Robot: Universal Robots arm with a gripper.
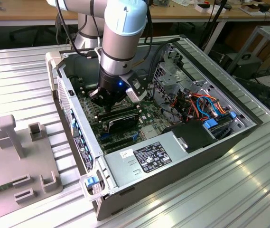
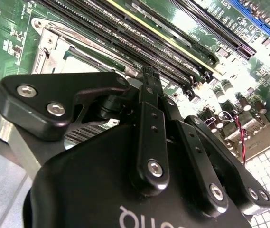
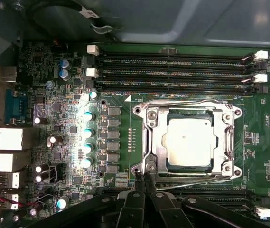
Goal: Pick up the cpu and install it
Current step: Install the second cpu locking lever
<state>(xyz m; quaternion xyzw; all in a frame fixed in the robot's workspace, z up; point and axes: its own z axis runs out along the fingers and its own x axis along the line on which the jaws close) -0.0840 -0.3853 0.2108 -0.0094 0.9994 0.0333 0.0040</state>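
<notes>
Exterior view: a ribbed metal table (image 1: 21, 71) carries a grey fixture (image 1: 16, 161) at the view's left, and right of it an open computer case (image 1: 172, 156); wooden desks (image 1: 30, 12) run along the far side. The arm (image 1: 120, 33) reaches down into the case, over the motherboard (image 1: 125, 126). In the first wrist view the gripper (image 3: 144, 183) has its fingers pressed together, nothing between them, tips just beside the socket frame (image 3: 146, 137). The cpu (image 3: 190, 141) lies flat in the socket, silver face up. In the second wrist view the gripper's body hides most of the socket.
</notes>
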